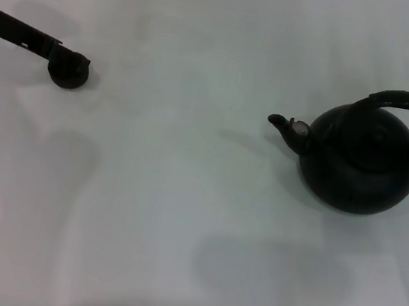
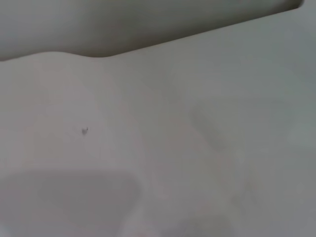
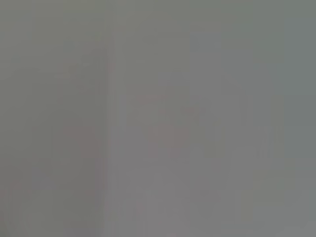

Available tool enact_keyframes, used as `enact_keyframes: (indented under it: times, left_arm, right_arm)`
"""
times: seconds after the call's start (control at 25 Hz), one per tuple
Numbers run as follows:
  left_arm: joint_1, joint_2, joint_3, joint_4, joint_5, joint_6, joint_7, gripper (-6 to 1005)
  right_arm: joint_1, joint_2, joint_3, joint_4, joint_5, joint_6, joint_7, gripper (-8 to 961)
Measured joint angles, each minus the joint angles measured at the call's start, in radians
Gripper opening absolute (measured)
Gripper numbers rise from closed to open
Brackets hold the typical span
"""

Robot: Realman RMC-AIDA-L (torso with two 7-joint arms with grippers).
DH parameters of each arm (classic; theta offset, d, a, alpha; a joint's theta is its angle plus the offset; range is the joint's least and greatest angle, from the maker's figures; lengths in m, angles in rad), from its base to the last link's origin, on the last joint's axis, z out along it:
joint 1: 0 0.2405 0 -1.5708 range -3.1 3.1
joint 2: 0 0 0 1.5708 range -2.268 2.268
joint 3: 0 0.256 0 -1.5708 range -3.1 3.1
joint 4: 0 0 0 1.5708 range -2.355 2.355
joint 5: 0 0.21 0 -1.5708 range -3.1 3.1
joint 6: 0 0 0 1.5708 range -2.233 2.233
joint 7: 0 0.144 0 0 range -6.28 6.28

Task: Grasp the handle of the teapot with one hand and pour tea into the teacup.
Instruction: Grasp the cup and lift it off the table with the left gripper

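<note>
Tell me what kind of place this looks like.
Probably a bare test bench rather than a kitchen: a plain white table, a lone black teapot, and my own left gripper.

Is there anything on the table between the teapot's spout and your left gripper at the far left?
Nothing. In the head view, only bare white table lies between the teapot and my left gripper.

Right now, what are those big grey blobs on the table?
Head view: soft shadows on the white table, a small one beside the teapot and larger ones nearer the robot, whatever casts them out of view. Left wrist view: several faint shadows on the table. Right wrist view: flat grey, no shadows.
</note>
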State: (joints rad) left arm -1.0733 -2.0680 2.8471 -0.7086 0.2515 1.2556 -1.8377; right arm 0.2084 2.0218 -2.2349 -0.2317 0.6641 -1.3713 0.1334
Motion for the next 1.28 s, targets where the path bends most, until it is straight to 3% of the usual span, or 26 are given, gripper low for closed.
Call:
enact_keyframes:
  times: [1.28]
  left_arm:
    - [0.019,-0.003,0.000,0.049,0.026,-0.052,0.006,829]
  right_arm:
    - [-0.008,0.002,-0.008,-0.001,0.000,-0.006,0.004,769]
